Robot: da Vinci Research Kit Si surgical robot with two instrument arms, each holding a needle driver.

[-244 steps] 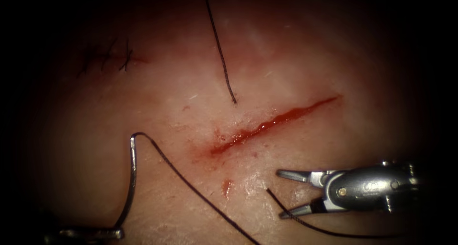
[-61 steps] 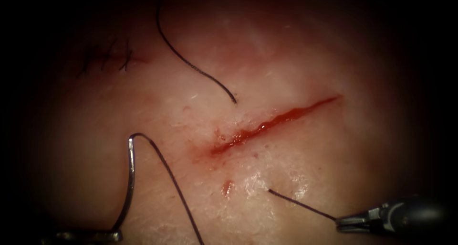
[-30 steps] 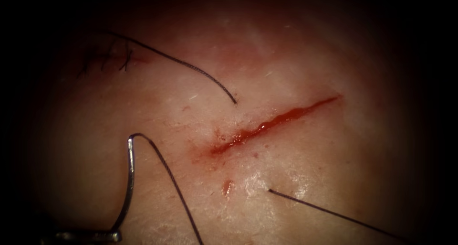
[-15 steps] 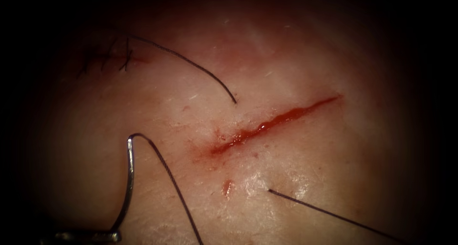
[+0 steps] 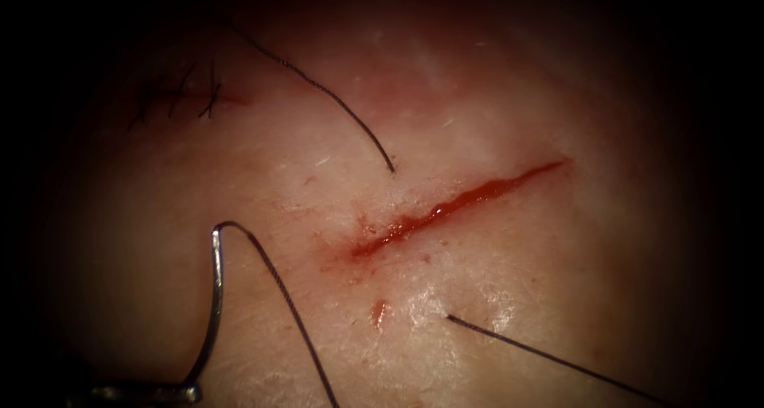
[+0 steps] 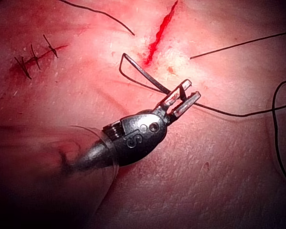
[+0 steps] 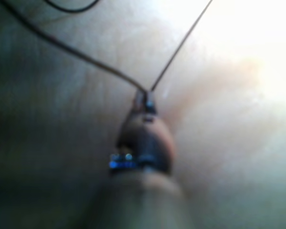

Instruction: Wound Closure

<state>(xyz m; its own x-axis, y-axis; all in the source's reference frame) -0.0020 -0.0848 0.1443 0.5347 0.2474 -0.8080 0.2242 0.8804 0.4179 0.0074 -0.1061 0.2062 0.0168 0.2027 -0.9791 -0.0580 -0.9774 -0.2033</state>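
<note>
– Lower left of the endoscope view, that's the needle (image 5: 216, 297), standing in a tall curve off the tissue (image 5: 557, 297), well left of the cut (image 5: 458, 205). None of it is in the tissue.

– Who has it?

– The left tool (image 6: 183, 99). From its wrist camera the jaws are clamped across the needle near one end of the curve, the end away from the thread (image 5: 286, 297). The other end is up top, and the thread leaves it there and drops to the bottom edge.

– And the right tool (image 7: 145, 99)?

– Seen from its own wrist camera, blurred, but the jaws look pinched tight on the thread, with two strands running out from the tip.

– Where does the thread meet the tissue?

– Two spots in the endoscope view. One strand comes down from the upper left and goes in above the cut's lower left part. Another comes out below the cut, roughly under its middle, and runs straight off to the lower right corner.

– The cut itself?

– Open, slanting from centre up to the right, with red fluid (image 5: 477, 193) along it and a smear at its lower left end. Old stitches (image 5: 179, 98) sit far off at upper left.
</note>
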